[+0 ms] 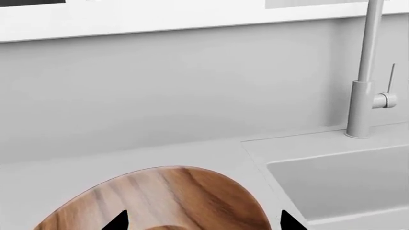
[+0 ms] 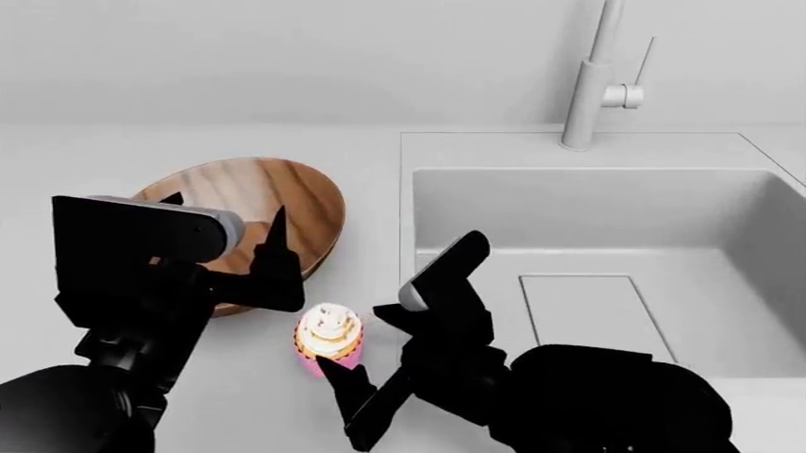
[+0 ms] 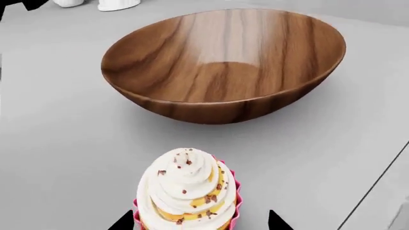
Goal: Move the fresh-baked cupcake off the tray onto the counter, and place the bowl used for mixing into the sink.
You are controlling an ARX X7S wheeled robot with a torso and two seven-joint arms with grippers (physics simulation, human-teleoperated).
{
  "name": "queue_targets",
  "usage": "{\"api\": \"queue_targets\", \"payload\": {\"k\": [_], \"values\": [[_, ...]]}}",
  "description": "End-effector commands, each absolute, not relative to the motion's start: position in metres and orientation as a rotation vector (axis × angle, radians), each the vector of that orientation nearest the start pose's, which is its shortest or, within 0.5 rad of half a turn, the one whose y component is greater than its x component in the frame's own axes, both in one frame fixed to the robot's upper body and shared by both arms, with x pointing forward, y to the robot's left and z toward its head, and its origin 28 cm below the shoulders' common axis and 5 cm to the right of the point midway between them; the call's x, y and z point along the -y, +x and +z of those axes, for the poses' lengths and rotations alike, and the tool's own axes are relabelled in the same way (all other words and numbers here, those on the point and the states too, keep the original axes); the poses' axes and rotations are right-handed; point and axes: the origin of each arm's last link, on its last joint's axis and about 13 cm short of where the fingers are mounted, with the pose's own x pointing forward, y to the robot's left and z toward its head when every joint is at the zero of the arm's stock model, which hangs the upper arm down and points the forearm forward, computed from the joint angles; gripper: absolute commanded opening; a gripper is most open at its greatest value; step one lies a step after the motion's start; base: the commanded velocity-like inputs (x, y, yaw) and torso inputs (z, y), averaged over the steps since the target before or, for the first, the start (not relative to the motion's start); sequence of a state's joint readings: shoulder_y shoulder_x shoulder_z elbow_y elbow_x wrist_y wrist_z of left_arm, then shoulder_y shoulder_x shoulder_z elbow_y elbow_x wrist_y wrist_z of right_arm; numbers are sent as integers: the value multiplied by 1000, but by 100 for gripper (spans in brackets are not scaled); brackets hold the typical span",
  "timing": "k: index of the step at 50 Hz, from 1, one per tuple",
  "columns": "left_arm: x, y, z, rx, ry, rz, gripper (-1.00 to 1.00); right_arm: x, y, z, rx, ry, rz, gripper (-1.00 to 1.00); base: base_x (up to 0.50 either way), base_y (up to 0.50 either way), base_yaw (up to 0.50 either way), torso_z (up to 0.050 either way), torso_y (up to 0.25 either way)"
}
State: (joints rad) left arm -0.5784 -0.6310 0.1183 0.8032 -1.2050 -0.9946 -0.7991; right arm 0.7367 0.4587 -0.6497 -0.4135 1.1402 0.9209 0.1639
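The cupcake (image 2: 330, 335), with a pink wrapper and white swirl, stands on the grey counter (image 2: 189, 142), not on any tray; the tray is out of view. My right gripper (image 2: 365, 332) is open and its fingertips straddle the cupcake (image 3: 187, 191) low down, the gripper (image 3: 198, 221) not pressing it. The wooden bowl (image 2: 252, 203) sits on the counter just behind the cupcake, left of the sink (image 2: 478, 198). My left gripper (image 2: 225, 206) is open over the bowl (image 1: 172, 196), one fingertip on each side, as the left wrist view (image 1: 203, 223) shows. The bowl also shows in the upper part of the right wrist view (image 3: 223, 62).
The faucet (image 2: 592, 75) stands behind the sink, which has a rectangular drain cover (image 2: 592, 311). The sink (image 1: 345, 182) and faucet (image 1: 364, 72) lie just right of the bowl. Small white objects (image 3: 96, 4) sit on the counter beyond the bowl. A wall backs the counter.
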Motion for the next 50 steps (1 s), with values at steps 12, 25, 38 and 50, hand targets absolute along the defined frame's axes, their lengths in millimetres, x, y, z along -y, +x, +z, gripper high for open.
{"api": "queue_targets", "payload": {"k": [12,25,38,50], "values": [[-224,196,228,69,89,-124,100,65,210,175,-300,-69,883,100,0,0,0,0,0],[-222,195,236,64,116,-140,100,82,190,195,-179,-41,799,100,0,0,0,0,0],[-223,189,265,9,126,-193,100,99,182,214,-45,-19,693,100,0,0,0,0,0],[-220,187,291,-56,157,-302,100,109,171,237,111,-27,616,100,0,0,0,0,0]]}}
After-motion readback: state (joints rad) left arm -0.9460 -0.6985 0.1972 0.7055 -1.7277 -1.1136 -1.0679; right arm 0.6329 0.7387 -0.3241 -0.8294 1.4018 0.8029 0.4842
